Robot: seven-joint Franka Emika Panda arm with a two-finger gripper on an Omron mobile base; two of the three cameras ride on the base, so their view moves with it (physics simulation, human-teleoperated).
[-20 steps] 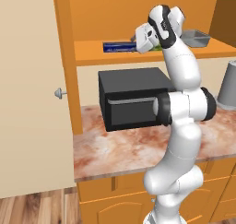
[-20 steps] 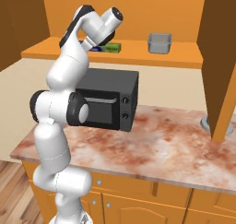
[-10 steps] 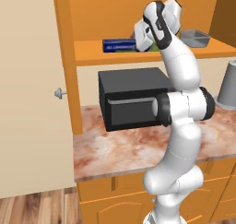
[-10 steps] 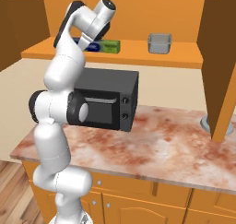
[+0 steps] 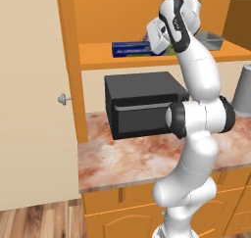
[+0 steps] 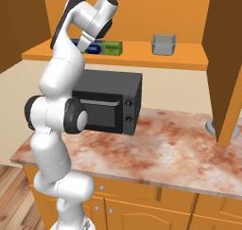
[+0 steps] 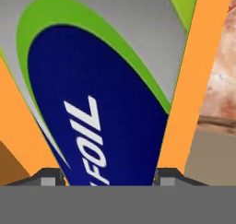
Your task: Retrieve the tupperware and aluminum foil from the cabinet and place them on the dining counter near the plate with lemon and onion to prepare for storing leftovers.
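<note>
The aluminum foil (image 5: 131,48) is a dark blue box with a green end, lying on the inner shelf of the orange cabinet (image 5: 98,57). My gripper (image 5: 154,42) has reached onto it near its middle. In the hand view the foil (image 7: 101,103) runs between my fingertips (image 7: 51,177), which stand close on either side; the gripper (image 7: 108,178) is closed on it. From the right base view the gripper (image 6: 88,41) covers the left part of the foil (image 6: 108,48). The grey tupperware (image 6: 163,43) sits farther right on the shelf (image 6: 142,55), apart from my hand.
A black microwave (image 5: 142,105) stands on the marbled wall counter (image 5: 122,158) under the shelf. A tall grey canister (image 5: 243,90) is at the right. One open cabinet door (image 5: 29,85) hangs at the left, the other door (image 6: 231,58) at the right.
The jaws have narrowed around the foil box. The hand has shifted a little at the shelf and now sits over the box's middle. The foil has shifted a little with the hand; the tupperware lies where it was.
</note>
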